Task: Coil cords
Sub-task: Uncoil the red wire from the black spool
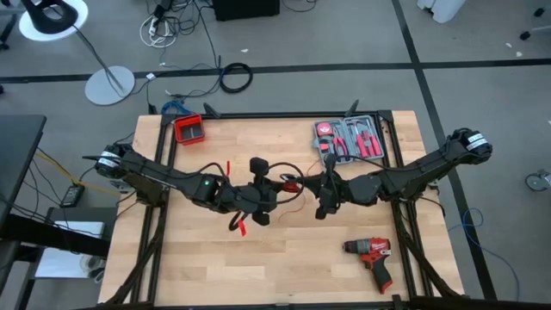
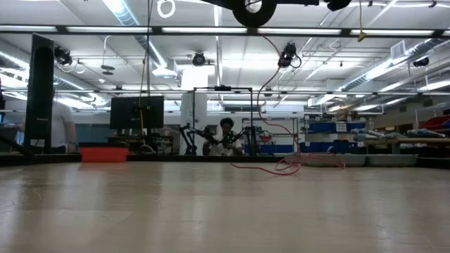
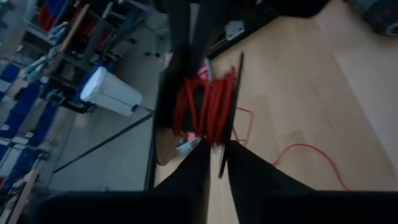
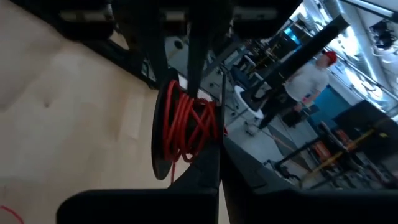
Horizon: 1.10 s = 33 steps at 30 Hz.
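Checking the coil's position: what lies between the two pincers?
In the high view, the cords hang bunched between the left pincer and the right pincer. Both wrist views show red wire wound on a dark spool.

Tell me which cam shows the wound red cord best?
Right wrist view: the red cord fills the middle, its turns distinct around a dark spool just beyond the right gripper fingers. Left wrist view shows the same coil, blurrier. High view gives only small red bits; low view shows a loose strand lying on the table.
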Tool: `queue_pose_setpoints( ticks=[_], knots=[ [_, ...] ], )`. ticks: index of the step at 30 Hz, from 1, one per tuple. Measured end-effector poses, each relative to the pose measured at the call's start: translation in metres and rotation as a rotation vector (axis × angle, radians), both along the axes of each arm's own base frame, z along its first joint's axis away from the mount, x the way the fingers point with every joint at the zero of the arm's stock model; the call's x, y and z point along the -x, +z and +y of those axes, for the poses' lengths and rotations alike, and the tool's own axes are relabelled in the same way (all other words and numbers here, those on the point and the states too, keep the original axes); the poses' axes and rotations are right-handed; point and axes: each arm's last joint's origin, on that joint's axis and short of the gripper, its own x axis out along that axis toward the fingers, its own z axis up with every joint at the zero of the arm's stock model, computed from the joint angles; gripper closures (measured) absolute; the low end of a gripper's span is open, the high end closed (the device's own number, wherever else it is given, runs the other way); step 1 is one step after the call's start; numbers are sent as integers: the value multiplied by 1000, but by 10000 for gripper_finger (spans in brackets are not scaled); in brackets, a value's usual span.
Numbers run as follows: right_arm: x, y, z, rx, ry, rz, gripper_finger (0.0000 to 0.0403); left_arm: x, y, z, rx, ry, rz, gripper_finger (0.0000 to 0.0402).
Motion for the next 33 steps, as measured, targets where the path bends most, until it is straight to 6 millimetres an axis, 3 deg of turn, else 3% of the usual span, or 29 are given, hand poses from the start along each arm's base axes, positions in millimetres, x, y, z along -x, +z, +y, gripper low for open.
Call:
queue_pose_setpoints(
  ticks=[8, 13, 19, 33],
  knots=[
    [2, -2, 1, 82, -50, 37, 402, 0, 1, 1, -26, 27, -6, 284],
    [5, -2, 3, 180, -129, 72, 402, 2, 2, 0, -37, 62, -12, 281],
    [9, -1, 8, 280, -217, 99, 403, 4, -3, 4, 77, 155, -34, 280],
    [9, 14, 10, 302, -250, 9, 403, 1, -4, 18, 258, 249, -121, 280]
  ],
)
